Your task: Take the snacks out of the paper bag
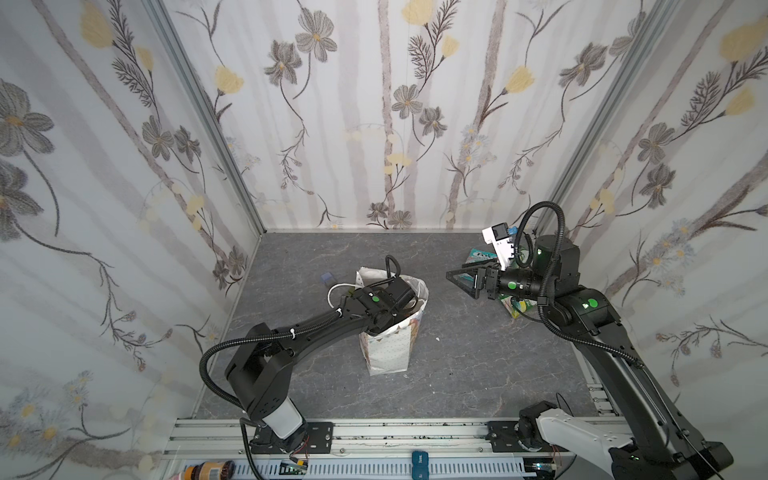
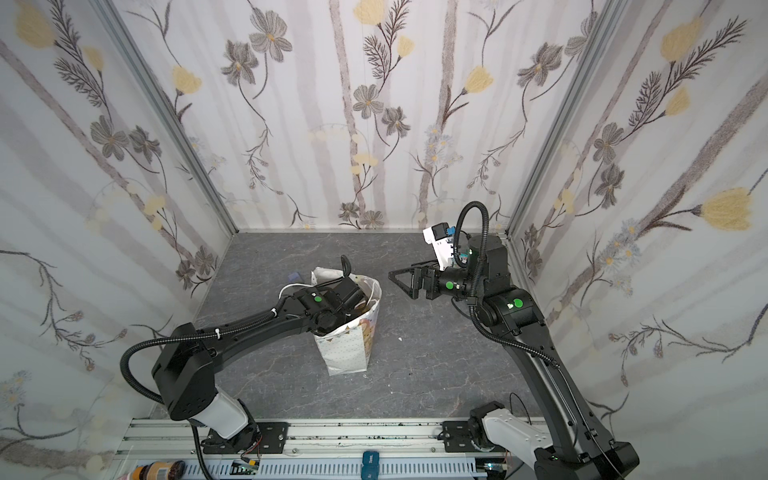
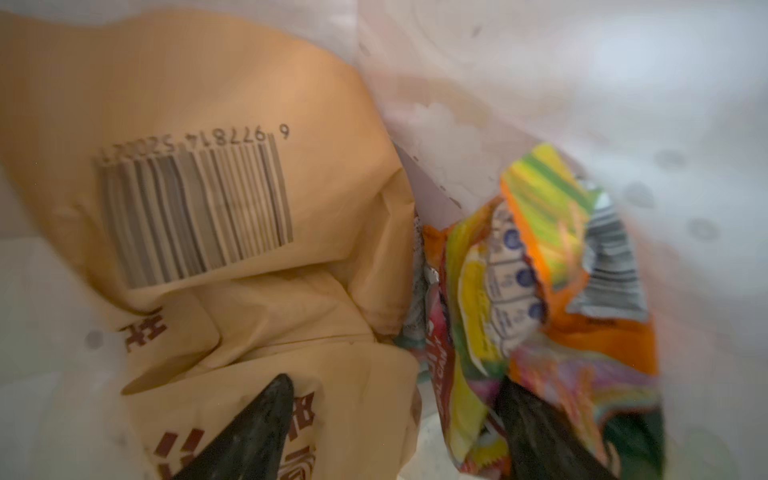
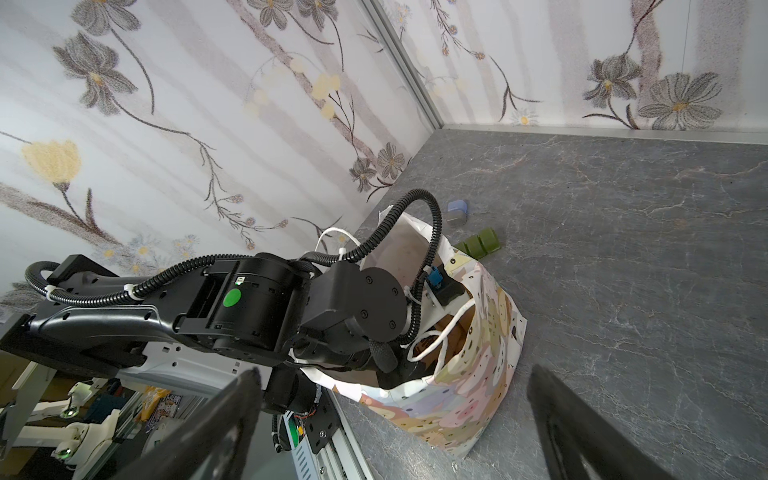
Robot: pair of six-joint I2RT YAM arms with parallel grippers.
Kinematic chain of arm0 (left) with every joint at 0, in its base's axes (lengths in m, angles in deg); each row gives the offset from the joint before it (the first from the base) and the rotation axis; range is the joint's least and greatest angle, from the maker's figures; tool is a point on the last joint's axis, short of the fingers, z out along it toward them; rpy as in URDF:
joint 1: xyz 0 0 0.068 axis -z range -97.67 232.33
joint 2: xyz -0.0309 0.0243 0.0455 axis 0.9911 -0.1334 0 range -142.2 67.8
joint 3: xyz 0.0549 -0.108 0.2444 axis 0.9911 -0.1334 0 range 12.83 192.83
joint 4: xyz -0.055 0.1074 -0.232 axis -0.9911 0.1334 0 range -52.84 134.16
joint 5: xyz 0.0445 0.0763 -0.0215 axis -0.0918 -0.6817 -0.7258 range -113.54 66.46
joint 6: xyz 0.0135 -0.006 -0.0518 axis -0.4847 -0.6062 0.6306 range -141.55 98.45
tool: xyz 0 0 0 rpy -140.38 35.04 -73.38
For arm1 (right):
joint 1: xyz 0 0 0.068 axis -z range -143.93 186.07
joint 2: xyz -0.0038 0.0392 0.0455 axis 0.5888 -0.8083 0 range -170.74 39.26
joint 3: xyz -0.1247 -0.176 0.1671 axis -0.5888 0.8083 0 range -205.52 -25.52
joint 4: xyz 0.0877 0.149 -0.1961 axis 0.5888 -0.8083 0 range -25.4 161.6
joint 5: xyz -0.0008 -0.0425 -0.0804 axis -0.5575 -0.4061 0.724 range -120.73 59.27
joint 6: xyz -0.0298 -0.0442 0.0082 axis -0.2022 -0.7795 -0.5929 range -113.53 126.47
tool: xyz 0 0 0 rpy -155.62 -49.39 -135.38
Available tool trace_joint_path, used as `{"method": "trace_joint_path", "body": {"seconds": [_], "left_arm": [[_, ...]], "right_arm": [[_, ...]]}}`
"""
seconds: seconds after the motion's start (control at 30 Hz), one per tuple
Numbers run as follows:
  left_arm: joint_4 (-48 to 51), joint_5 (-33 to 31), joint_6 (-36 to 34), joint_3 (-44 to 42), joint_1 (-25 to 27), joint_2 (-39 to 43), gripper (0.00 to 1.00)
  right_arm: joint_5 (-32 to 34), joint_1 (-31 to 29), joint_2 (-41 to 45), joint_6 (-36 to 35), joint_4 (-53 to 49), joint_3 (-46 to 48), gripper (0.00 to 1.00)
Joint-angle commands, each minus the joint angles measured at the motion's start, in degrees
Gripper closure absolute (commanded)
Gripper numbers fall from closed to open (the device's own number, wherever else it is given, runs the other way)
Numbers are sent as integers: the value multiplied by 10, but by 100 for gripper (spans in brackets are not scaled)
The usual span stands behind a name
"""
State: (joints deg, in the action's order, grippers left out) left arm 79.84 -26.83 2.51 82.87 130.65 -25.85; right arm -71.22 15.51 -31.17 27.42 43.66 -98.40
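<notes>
Table (image 1: pixel 457 365): grey stone-look top, and it carried everything.
Bag (image 1: pixel 386 353): stood upright mid-table, mouth open!
Left gripper (image 3: pixel 395 380): I was deep inside the bag, fingers apart, gripping nothing.
Right gripper (image 4: pixel 390 372): hovered beside the bag, spread wide, empty.
Snacks: tan packet (image 3: pixel 232 124) and orange-green packet (image 3: pixel 561 266) lay together in the bag; teal packet (image 1: pixel 482 255) lay on the table by my right arm.

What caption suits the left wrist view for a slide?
Left claw open inside the paper bag, above a tan packet and an orange packet.

White printed paper bag (image 1: pixel 386 353) stands upright and open; inside, a tan packet (image 3: pixel 216 104) beside a crumpled orange-green packet (image 3: pixel 590 332).
</notes>
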Motion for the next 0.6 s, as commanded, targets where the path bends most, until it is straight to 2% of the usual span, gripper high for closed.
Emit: {"method": "trace_joint_path", "body": {"seconds": [0.0, 0.13, 0.2, 0.57], "left_arm": [[-21, -12, 2, 2, -3, -21, 20], [-28, -11, 1, -2, -3, -44, 19], [-37, -10, 3, -8, -3, -49, 22], [-50, 3, 4, -10, -3, -31, 70]], "right_arm": [[-1, -2, -3, 4, 24, -2, 0], [-1, -2, -3, 3, 22, -3, 1], [0, -2, -2, 3, 22, -3, 0], [5, -3, -6, 2, 22, 3, 0]]}}
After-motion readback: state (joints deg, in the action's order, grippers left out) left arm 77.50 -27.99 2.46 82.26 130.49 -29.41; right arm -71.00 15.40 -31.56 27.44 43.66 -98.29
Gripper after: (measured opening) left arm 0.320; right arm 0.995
